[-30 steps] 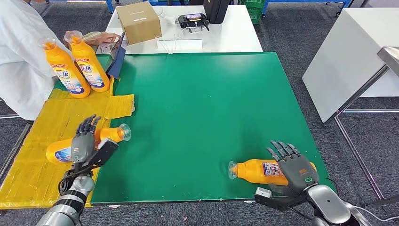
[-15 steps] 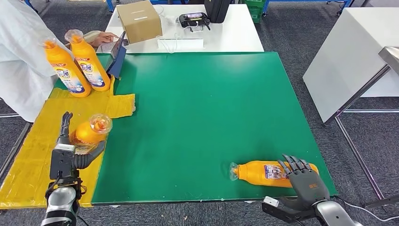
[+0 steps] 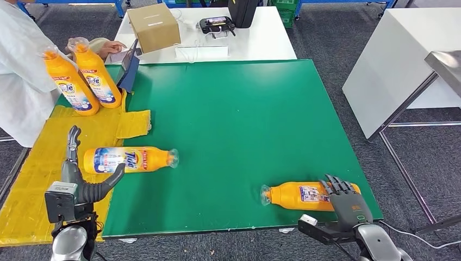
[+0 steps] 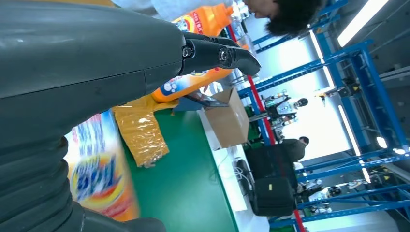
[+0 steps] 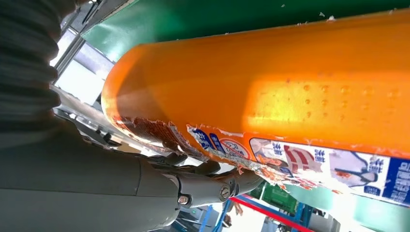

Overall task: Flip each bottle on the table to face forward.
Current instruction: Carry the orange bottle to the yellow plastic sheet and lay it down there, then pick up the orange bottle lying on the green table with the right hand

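Observation:
An orange bottle (image 3: 128, 159) lies on its side at the seam of the yellow and green mats, blue-and-red front label up, cap toward the right. My left hand (image 3: 76, 176) stands open just behind its base, fingers (image 3: 71, 142) upright and thumb stretched out over the bottle's near side; the blurred label (image 4: 99, 179) is close to the palm. A second orange bottle (image 3: 304, 196) lies near the front right edge, cap to the left, small torn label up. My right hand (image 3: 348, 202) is open, its fingers (image 5: 208, 186) resting along that bottle's (image 5: 290, 72) base end.
Two orange bottles (image 3: 65, 81) (image 3: 95, 76) stand upright at the back left on the yellow mat (image 3: 32, 163). A person in white (image 3: 22, 65) stands beside them. A dark tablet (image 3: 129, 68), a cardboard box (image 3: 155, 24) and a white table (image 3: 391, 65) lie beyond the green mat (image 3: 239, 119).
The left hand lifted its bottle, turned it over and laid it down label up, then let go. The right hand lowered to its bottle's base end.

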